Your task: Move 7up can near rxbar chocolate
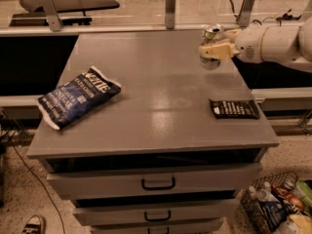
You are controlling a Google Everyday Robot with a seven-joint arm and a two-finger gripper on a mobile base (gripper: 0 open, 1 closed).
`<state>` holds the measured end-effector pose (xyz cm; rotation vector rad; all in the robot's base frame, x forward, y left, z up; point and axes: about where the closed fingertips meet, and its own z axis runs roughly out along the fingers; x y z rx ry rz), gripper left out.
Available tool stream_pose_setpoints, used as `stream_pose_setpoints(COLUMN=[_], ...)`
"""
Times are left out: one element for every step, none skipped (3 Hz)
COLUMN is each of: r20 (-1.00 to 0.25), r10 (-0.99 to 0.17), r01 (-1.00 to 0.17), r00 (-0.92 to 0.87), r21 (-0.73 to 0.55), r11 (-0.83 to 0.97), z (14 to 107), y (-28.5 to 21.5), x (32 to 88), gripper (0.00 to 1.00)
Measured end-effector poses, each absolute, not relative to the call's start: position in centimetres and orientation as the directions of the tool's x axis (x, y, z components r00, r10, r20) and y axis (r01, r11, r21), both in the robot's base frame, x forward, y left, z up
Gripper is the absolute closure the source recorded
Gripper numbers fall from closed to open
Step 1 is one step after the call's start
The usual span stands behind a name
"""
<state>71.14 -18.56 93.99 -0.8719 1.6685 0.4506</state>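
My gripper (213, 48) reaches in from the right over the back right part of the grey tabletop (156, 91). It is shut on the 7up can (211, 43), a pale can with a silver top, held tilted just above the surface. The rxbar chocolate (234, 108), a flat dark bar with white lettering, lies near the table's right front edge, below and a little right of the can, well apart from it.
A blue crinkled chip bag (75, 96) lies on the left side of the table. Drawers (158, 183) sit under the top. A wire basket with bottles (278, 206) stands on the floor at lower right. A rail with posts (169, 6) runs behind the table.
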Motion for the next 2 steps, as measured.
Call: stream_pose_setpoints(r20=[-0.946, -0.948], r10=[-0.306, -0.287], r01=[-0.721, -0.720], r00=[-0.109, -0.141], r21=[-0.137, -0.101], r11=[0.679, 0.687], z=[94.1, 92.4], y=[-22.2, -24.1], x=[67.9, 65.9], gripper=[1.00, 1.00])
